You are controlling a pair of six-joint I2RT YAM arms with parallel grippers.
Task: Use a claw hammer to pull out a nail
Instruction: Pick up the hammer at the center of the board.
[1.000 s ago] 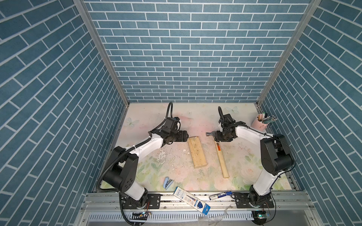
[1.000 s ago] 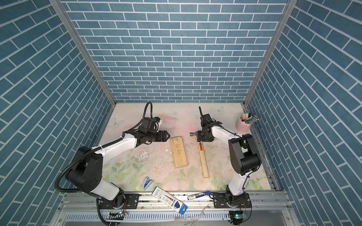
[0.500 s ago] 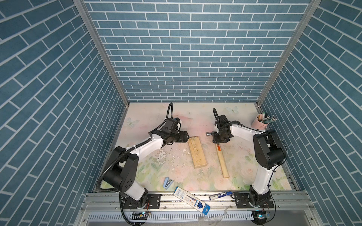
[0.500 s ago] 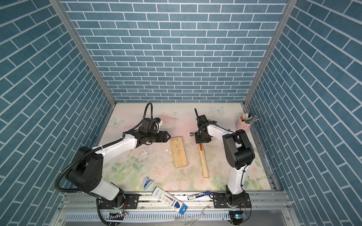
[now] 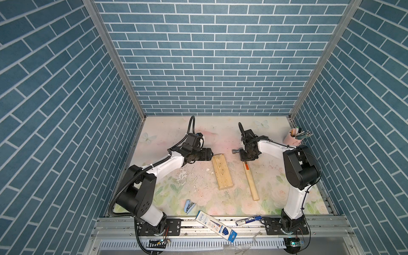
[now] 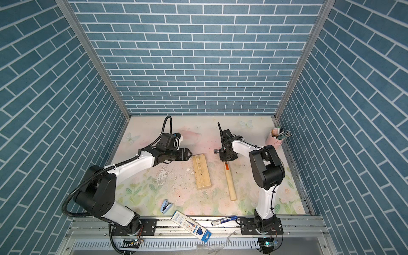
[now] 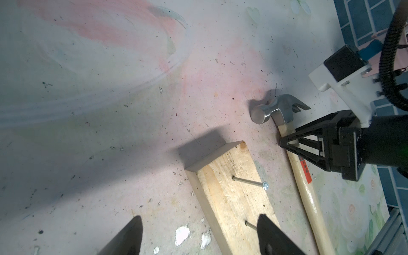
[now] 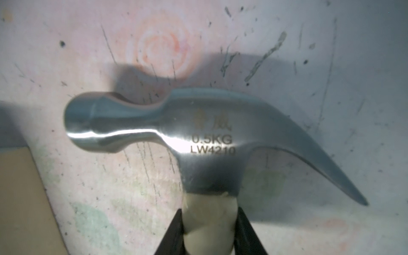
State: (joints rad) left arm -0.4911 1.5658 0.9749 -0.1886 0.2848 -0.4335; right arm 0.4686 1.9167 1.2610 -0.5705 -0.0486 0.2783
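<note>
Top views: claw hammer (image 5: 250,176) lies flat on the table (image 5: 167,132), just right of the wood block (image 5: 222,172), head at the far end. Right gripper (image 5: 248,155) sits over the handle's neck. Left gripper (image 5: 210,154) is at the block's far end, hovering above, not touching it. Left wrist: left jaws spread wide, gripping nothing. A nail (image 7: 249,182) stands proud of the block and a second nail (image 7: 250,225) is half hidden behind a finger. The hammer's striking face points at the block, claw away. Right wrist: right jaws clamped on the pale handle just under the steel head, pads touching both sides. Advice: a grip this close to the head should lift stably but gives poor leverage, so probably regrip lower before prying. Lift straight, watch for roll on the round handle, turn the claw toward the nail, and let the left pin the block.
</note>
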